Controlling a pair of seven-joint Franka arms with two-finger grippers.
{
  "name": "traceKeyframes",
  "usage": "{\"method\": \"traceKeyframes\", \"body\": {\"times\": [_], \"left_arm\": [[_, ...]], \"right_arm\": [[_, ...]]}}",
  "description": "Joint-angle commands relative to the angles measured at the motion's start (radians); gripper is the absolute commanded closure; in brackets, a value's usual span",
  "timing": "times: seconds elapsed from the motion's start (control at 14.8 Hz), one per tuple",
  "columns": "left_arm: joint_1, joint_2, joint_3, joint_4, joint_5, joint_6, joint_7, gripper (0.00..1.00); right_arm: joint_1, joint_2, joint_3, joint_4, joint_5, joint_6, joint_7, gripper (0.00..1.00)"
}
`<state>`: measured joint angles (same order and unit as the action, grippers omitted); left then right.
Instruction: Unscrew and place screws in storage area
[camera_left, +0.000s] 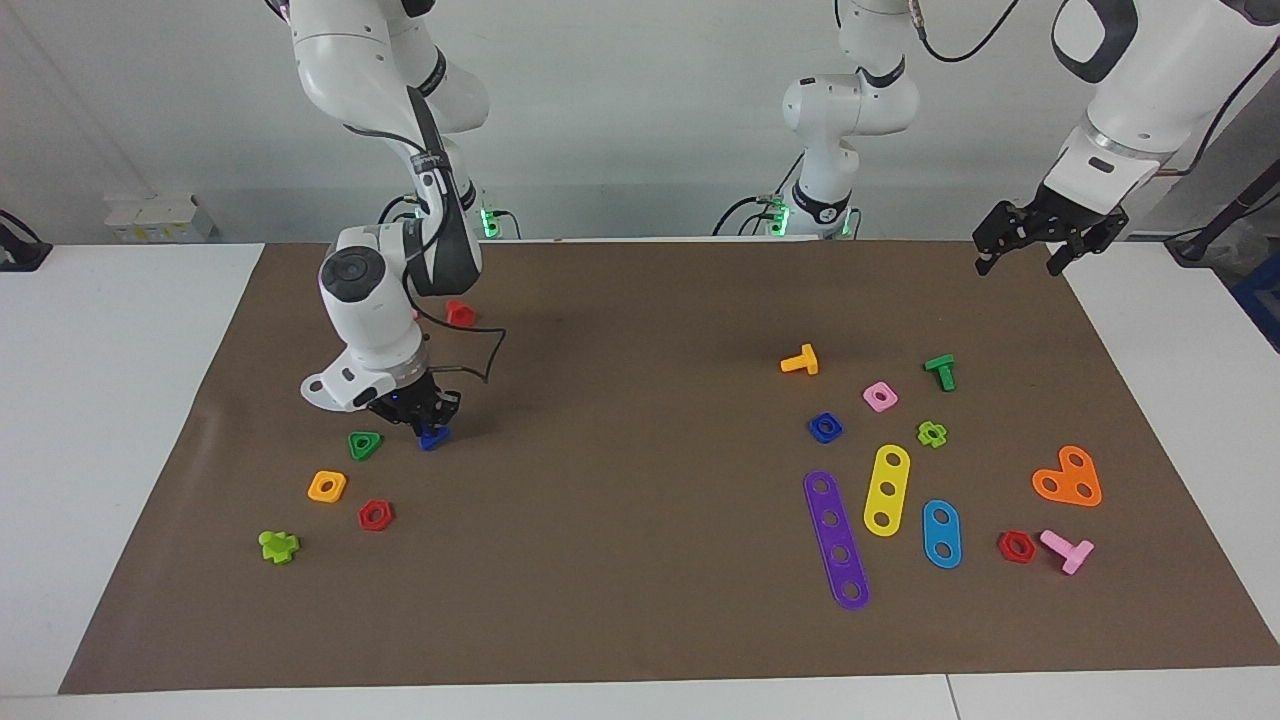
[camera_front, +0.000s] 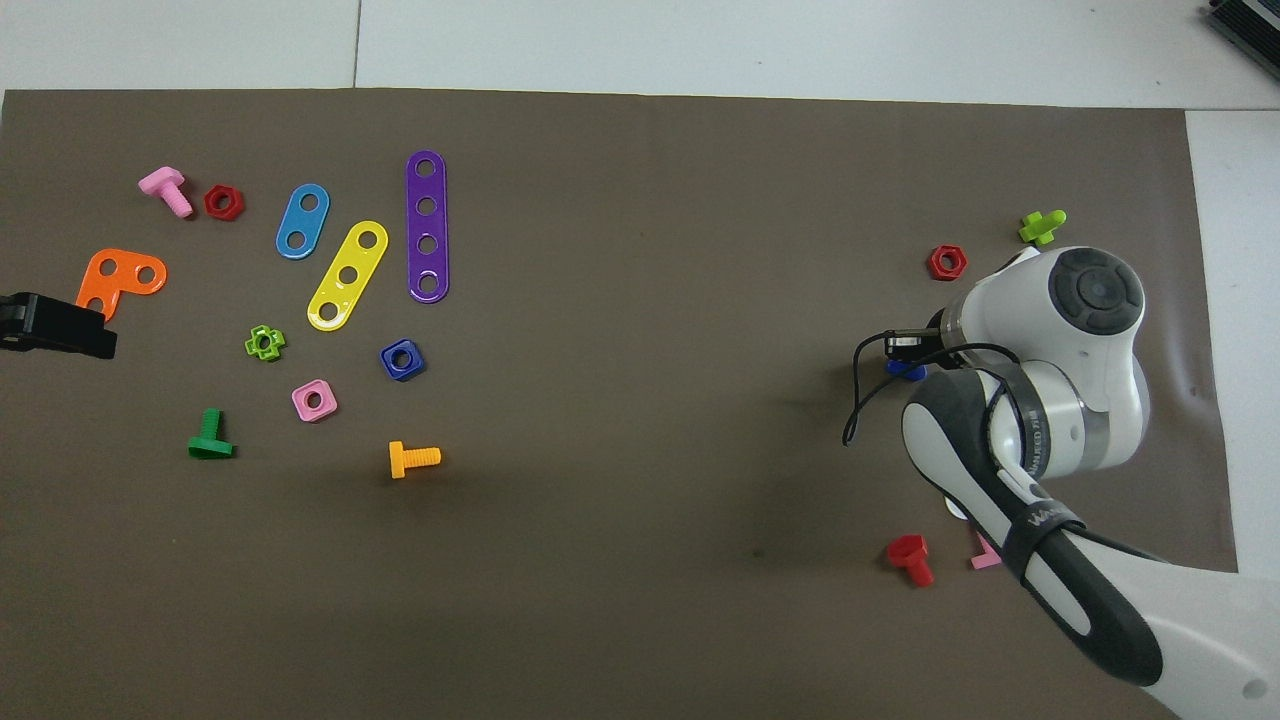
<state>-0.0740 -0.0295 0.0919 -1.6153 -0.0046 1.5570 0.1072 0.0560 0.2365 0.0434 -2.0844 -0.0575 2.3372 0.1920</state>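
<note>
The small blue bolt (camera_left: 433, 437) is between the fingers of my right gripper (camera_left: 427, 424), low at the brown mat (camera_left: 640, 620) toward the right arm's end, beside a green triangular nut (camera_left: 365, 444). The gripper is opening. In the overhead view only a bit of the blue bolt (camera_front: 905, 371) shows under the right arm's wrist, which hides the gripper. My left gripper (camera_left: 1020, 256) waits open and empty in the air over the mat's edge at the left arm's end; it also shows in the overhead view (camera_front: 60, 330).
Around the right gripper lie an orange nut (camera_left: 327, 486), a red hex nut (camera_left: 375, 514), a lime bolt (camera_left: 279, 546) and a red bolt (camera_left: 460, 312). Toward the left arm's end lie a blue square nut (camera_left: 825, 428), an orange bolt (camera_left: 801, 361), a green bolt (camera_left: 941, 371) and perforated strips (camera_left: 836, 540).
</note>
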Motion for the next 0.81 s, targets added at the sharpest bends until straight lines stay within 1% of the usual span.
{"method": "traceKeyframes", "body": {"times": [0.0,0.07,0.2,0.34,0.41,0.47,0.61,0.74], "left_arm": [[-0.012,-0.012,0.005,0.009,-0.009,-0.023,-0.015,0.0],[-0.012,-0.019,0.008,0.006,-0.008,-0.018,-0.014,0.0],[-0.012,-0.021,0.008,0.0,-0.008,-0.008,-0.011,0.0],[-0.006,-0.027,0.009,-0.006,-0.008,-0.002,0.002,0.0],[-0.001,-0.029,0.009,-0.011,-0.008,0.002,0.003,0.0],[0.0,-0.03,0.011,-0.012,-0.008,0.002,-0.004,0.0],[0.0,-0.03,0.011,-0.012,-0.008,0.006,-0.003,0.0],[0.0,-0.029,0.011,-0.011,-0.008,0.032,0.002,0.0]], "right_arm": [[-0.016,-0.029,0.013,-0.026,0.022,0.025,-0.008,0.35],[-0.018,-0.04,0.013,-0.02,0.022,0.021,-0.008,0.29],[-0.022,-0.078,0.01,-0.005,0.022,-0.01,-0.009,0.19],[-0.022,-0.111,0.007,0.039,0.028,-0.079,-0.008,0.13],[-0.022,-0.127,0.007,0.058,0.031,-0.111,-0.006,0.08],[-0.022,-0.149,0.006,0.078,0.035,-0.137,-0.006,0.05],[-0.027,-0.186,0.0,0.125,0.035,-0.2,-0.008,0.04],[-0.041,-0.197,0.0,0.209,0.035,-0.304,-0.008,0.03]]}}
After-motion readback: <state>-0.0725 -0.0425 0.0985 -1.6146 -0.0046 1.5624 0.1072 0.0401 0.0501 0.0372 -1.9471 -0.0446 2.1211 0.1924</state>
